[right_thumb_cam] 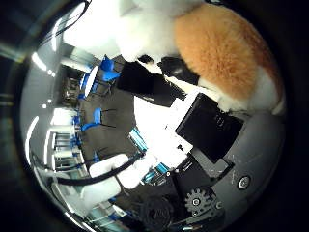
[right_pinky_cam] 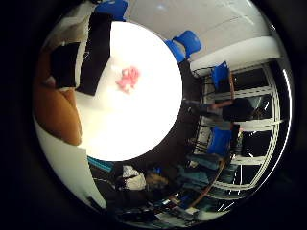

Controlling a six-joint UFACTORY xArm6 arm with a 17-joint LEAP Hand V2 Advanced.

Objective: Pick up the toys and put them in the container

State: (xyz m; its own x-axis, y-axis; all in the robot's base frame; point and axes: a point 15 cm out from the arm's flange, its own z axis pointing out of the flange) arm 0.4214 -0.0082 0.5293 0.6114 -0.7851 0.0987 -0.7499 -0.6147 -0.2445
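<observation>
I see my hand (right_thumb_cam: pixel 212 145) curled around a fluffy orange-and-white plush toy (right_thumb_cam: pixel 222 53); a small pink toy (right_pinky_cam: pixel 128 79) lies on the round white desk (right_pinky_cam: pixel 139 124).

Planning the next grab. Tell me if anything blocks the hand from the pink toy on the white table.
Yes: the hand is curled round an orange and white plush toy close against the palm. The pink toy lies alone on the round white table, nothing beside it. No container shows.
</observation>
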